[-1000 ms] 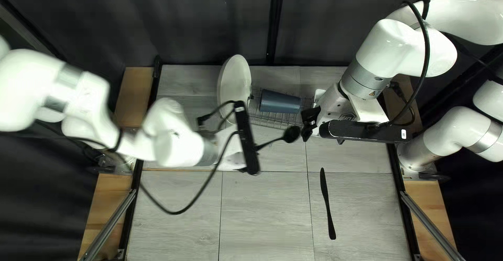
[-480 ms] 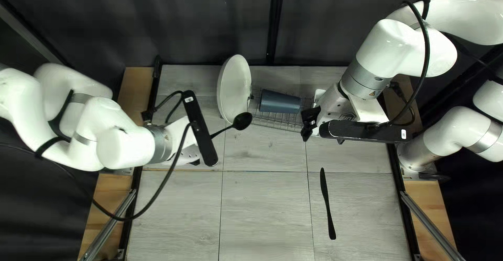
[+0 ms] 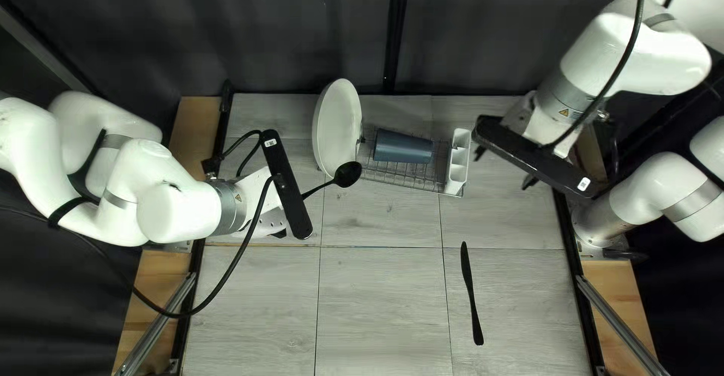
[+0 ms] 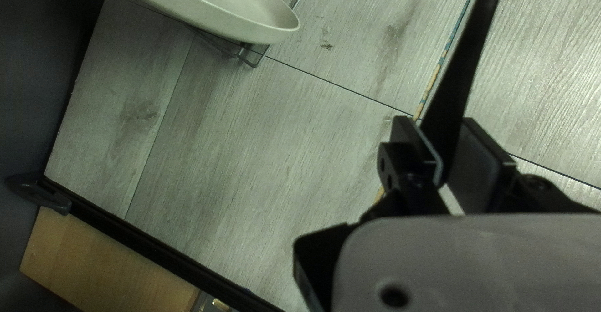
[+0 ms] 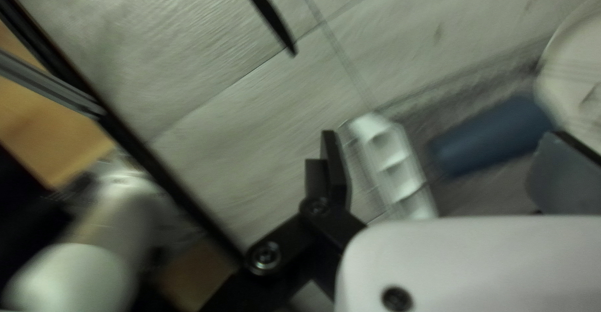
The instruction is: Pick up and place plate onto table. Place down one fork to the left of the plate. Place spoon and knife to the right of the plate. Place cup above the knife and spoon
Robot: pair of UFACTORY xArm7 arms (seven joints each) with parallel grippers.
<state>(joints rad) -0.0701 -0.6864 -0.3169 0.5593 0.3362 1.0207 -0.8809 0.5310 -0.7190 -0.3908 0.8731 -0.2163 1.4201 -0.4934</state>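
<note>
At the left of the top left view I have my left gripper point(image 4: 438, 124) closed on the handle of a black spoon point(image 3: 348, 174), its bowl sticking out in the air near the plate. It should be light and stiff, and the thin handle could swivel if the bowl brushes anything, so I'd pinch it firmly and lower it flat. Next along, the plate point(image 3: 337, 127) stands steeply on edge at the left end of the wire rack point(image 3: 407, 171). I judge it rigid, smooth and the heaviest piece, so I'd grip deep over the exposed rim, since a shallow bite may let it slip. The blue-grey cup point(image 3: 403, 147) lies on its side in the rack; it looks light but likes to roll, so I'd take it across the body, squeezing gently. Beyond it is the white cutlery holder point(image 3: 457, 168); I can't make out a fork. The black knife point(image 3: 470, 289) lies flat nearer me on the table, thin and hard to get under, best pinched mid-handle if it needs straightening. Furthest right, my right gripper point(image 5: 442, 138) is spread wide with nothing in it.
</note>
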